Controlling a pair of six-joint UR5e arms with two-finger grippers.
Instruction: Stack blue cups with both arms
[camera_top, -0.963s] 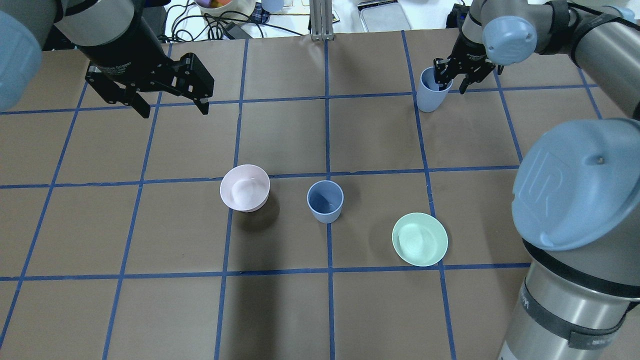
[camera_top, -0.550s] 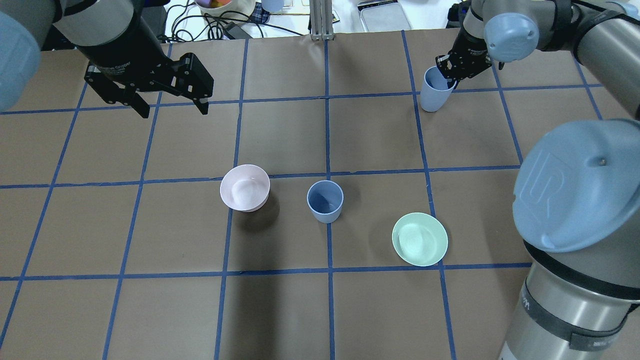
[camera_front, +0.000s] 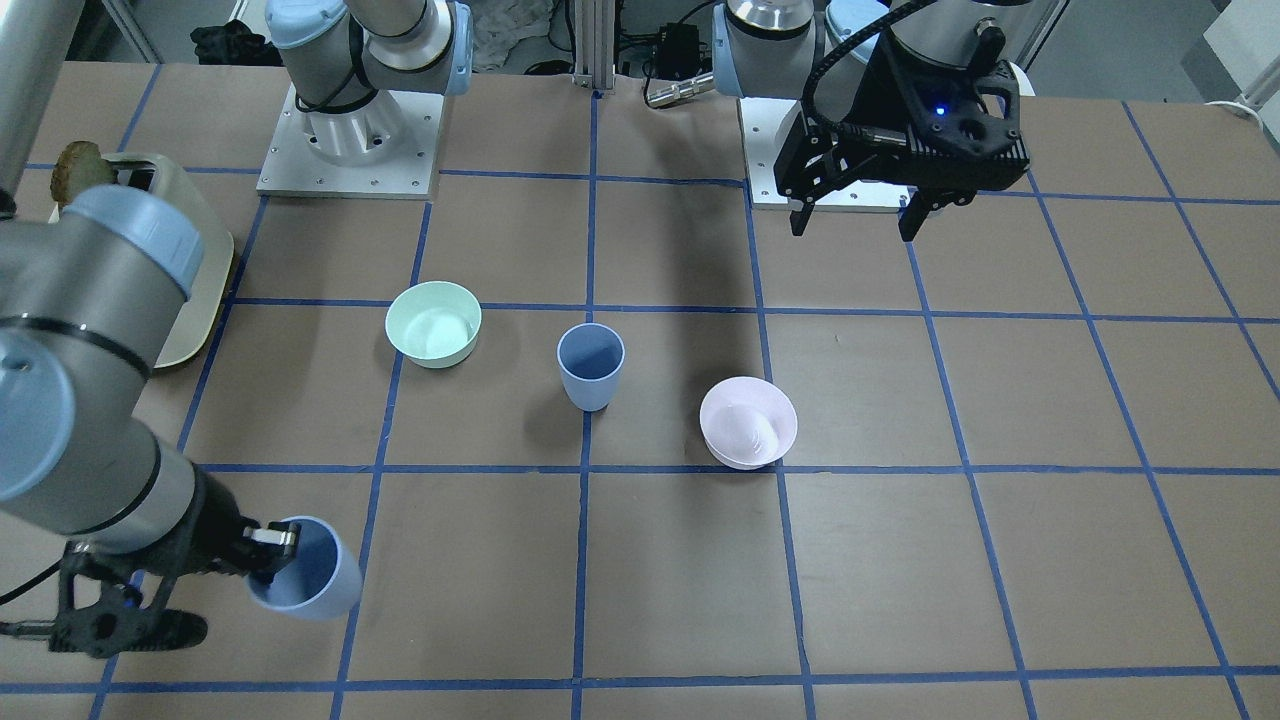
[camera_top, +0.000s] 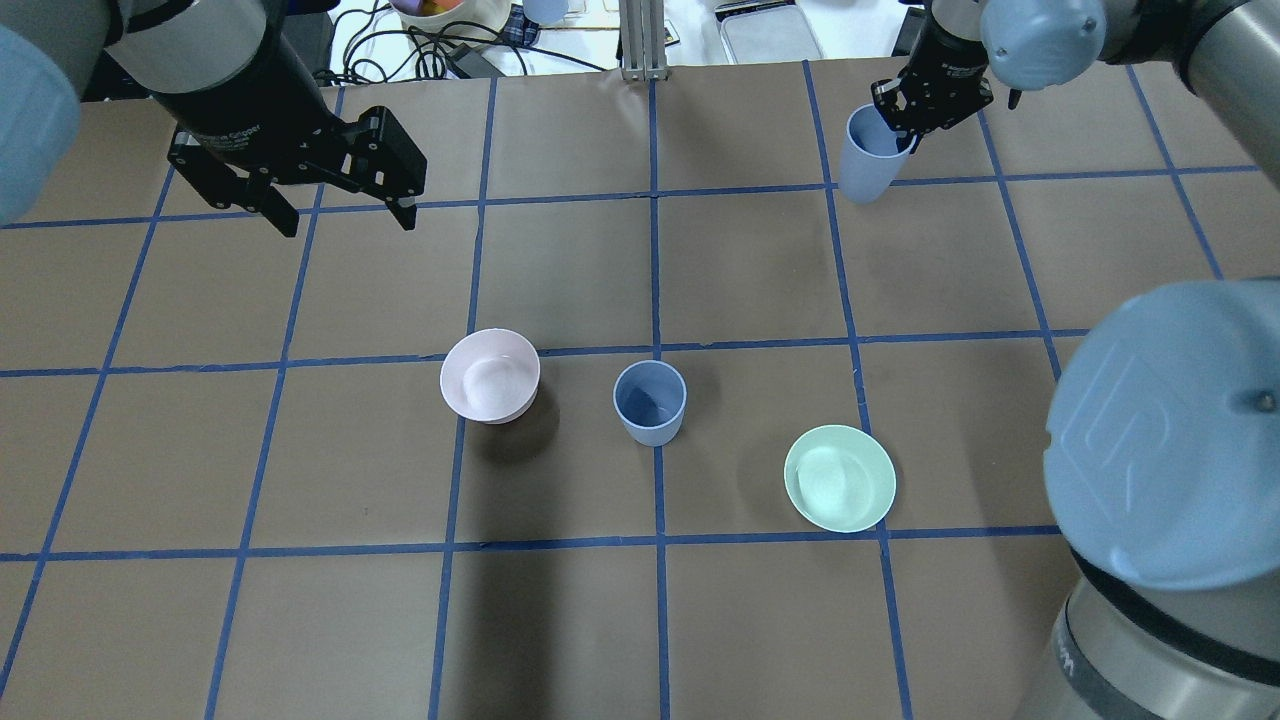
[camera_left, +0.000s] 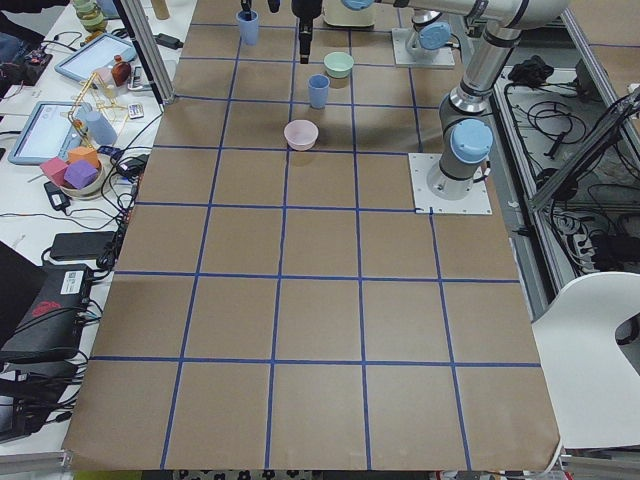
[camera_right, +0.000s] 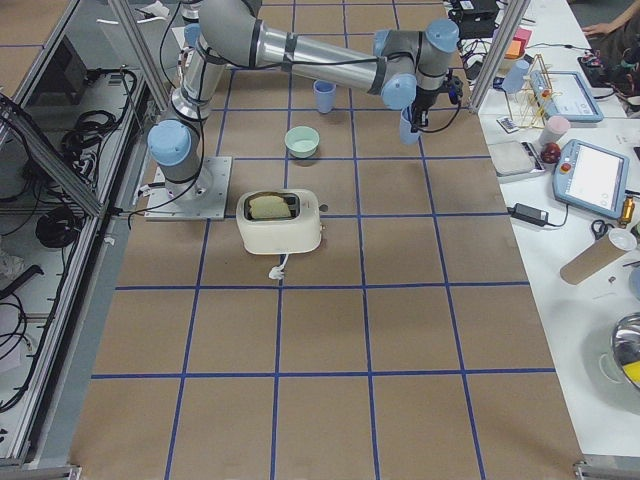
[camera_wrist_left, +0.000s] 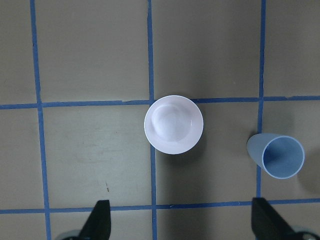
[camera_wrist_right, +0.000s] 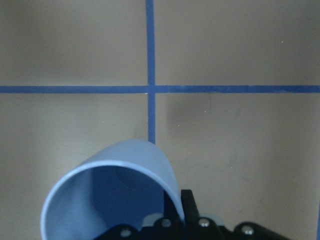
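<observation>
The right gripper (camera_top: 905, 112) pinches one wall of a blue cup (camera_top: 862, 165), held upright at the table's far right. The left gripper (camera_top: 345, 215) hovers with fingers wide, empty. The second blue cup (camera_top: 650, 402) stands mid-table.

Risk: the held cup may catch that rim and topple it, or the pinch may slip.

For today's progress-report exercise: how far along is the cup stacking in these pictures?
Done: the right gripper is shut on the rim of the held blue cup, which hangs upright. In hand: bringing it across. Left: nesting it in the standing blue cup mid-table. The left gripper hangs open, empty.
</observation>
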